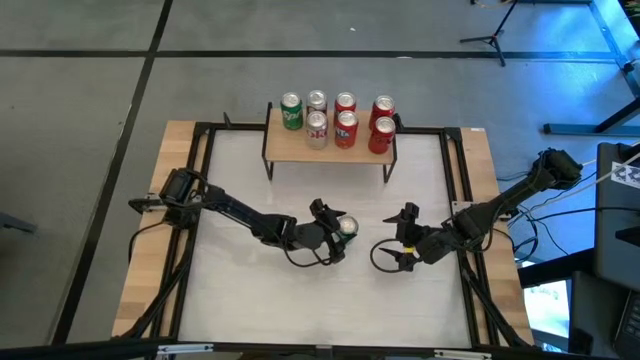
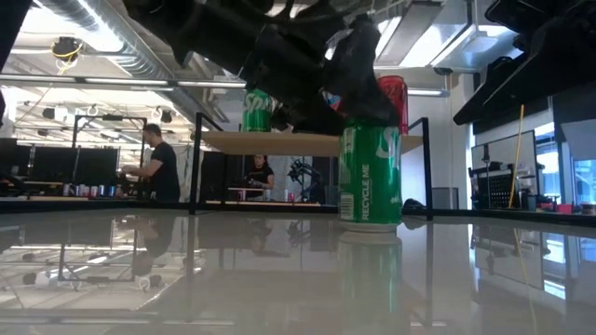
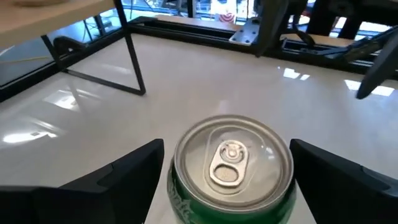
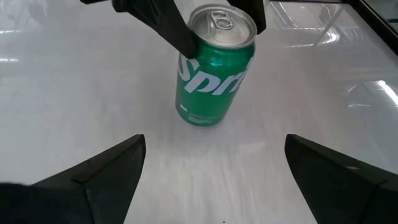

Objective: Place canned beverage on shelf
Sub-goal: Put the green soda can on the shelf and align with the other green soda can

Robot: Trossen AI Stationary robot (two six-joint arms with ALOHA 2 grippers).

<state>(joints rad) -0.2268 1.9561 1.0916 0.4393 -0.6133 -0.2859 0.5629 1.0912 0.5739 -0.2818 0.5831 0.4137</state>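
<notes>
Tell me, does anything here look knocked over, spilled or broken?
Nothing stands out. The green Sprite can stands upright on the white tabletop, with the left gripper around it. The seven cans on the small wooden shelf all stand upright. No spill shows. The right gripper waits open nearby.

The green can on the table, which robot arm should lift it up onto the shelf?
Left, probably. The left gripper already has its open fingers on either side of the green can; the right gripper waits apart, empty. The shelf has room.
</notes>
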